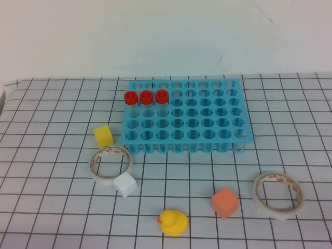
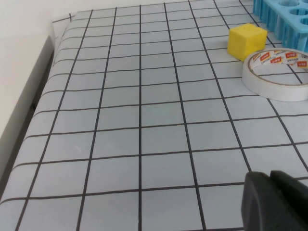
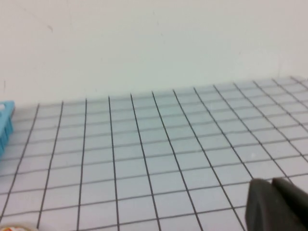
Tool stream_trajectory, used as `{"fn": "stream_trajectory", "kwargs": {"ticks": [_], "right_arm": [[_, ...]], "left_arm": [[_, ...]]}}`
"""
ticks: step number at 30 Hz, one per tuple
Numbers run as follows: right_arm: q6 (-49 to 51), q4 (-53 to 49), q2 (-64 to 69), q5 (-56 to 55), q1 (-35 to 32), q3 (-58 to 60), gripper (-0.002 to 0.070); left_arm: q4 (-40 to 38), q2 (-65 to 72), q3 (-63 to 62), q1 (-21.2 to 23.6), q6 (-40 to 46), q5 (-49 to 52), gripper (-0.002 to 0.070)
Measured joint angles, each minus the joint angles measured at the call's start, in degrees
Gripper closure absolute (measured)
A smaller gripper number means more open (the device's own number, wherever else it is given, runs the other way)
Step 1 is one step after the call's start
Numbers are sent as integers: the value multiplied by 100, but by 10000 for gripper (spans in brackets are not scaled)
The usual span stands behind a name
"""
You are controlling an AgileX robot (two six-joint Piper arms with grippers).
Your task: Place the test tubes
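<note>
- Three test tubes (image 1: 147, 102), red caps, stand upright side by side in the blue rack (image 1: 244, 120), in its second row from the back, at the rack's left end
- All other rack holes look unfilled; rack sits toward the back middle of the checked tabletop (image 1: 52, 207)
- Yellow cube (image 1: 103, 135) just beside the rack's front left corner
- Tape roll (image 1: 106, 179) lies flat in front of the yellow cube; white cube (image 1: 125, 184) touches its front edge
- Orange cube (image 1: 224, 202) in front of the rack, right of centre; second tape roll (image 1: 280, 211) lies flat just to its right
- Yellow rubber duck (image 1: 173, 222) near the front edge, between white cube and orange cube
- Left pincer (image 2: 270, 180) low over bare grid on the left side, well apart from the yellow cube and tape roll, jaws closed together, gripping nothing
- Right pincer (image 3: 272, 185) over bare grid on the right side, well apart from the rack, jaws closed together, gripping nothing
</note>
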Motion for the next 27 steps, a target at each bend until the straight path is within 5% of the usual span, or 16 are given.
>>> {"fn": "stream_trajectory", "kwargs": {"ticks": [13,27], "right_arm": [[0,57,-819,-140,-27,1396,678],[0,59,-819,298,-27,1380,678]], "left_arm": [[11,0,0,0,0,0,676],[11,0,0,0,0,0,676]]}}
